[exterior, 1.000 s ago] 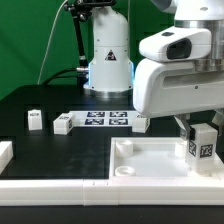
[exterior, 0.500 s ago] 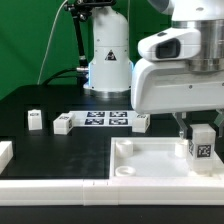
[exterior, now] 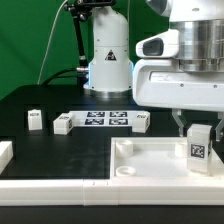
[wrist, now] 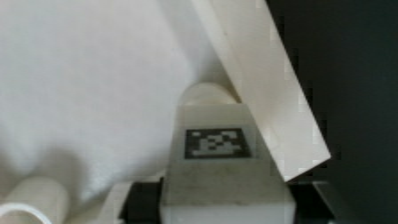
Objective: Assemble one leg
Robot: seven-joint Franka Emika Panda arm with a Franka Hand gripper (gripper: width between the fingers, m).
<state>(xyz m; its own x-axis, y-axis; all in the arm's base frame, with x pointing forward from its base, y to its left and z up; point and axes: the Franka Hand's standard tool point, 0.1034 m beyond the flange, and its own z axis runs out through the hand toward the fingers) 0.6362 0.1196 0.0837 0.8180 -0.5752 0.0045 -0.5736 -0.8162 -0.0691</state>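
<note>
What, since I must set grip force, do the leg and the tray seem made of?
Leg: probably hard plastic, white and matte; flat faces, crisp edges, a printed black-and-white tag on its side. Tray: likely the same white plastic, smooth with a raised, moulded-looking rim; no grain or shine shows.

A green backdrop (exterior: 30, 40) hangs behind the black table (exterior: 60, 150).

Leg (exterior: 199, 150) at tray (exterior: 126, 160) corner, marker board (exterior: 105, 119) behind
</note>
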